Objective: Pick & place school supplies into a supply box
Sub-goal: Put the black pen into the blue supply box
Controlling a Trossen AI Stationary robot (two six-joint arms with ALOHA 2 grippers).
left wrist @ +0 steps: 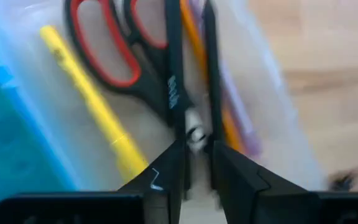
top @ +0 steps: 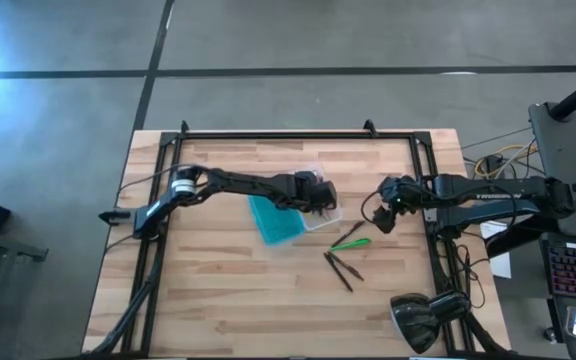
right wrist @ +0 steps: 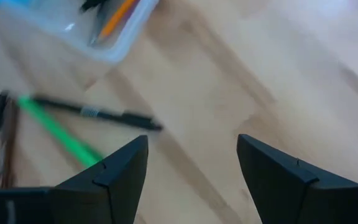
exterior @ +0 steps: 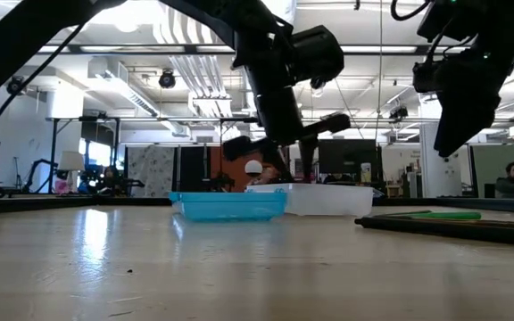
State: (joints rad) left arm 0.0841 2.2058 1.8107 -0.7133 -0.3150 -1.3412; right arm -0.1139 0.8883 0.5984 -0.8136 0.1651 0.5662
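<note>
Pens: the left gripper (left wrist: 196, 163) is opening its fingers to let go of a thin dark pen (left wrist: 174, 81) over the clear tray (top: 324, 216), which already holds scissors (left wrist: 120, 53), a yellow pen (left wrist: 92, 102) and an orange one. Right of the tray, the right gripper (right wrist: 191, 168) hangs with fingers spread wide above the counter (top: 218, 290), near a green pen (top: 351, 243) and brown ones (top: 340, 270). These look light, stiff and slick, so a mid-shaft grip seems best.
</note>
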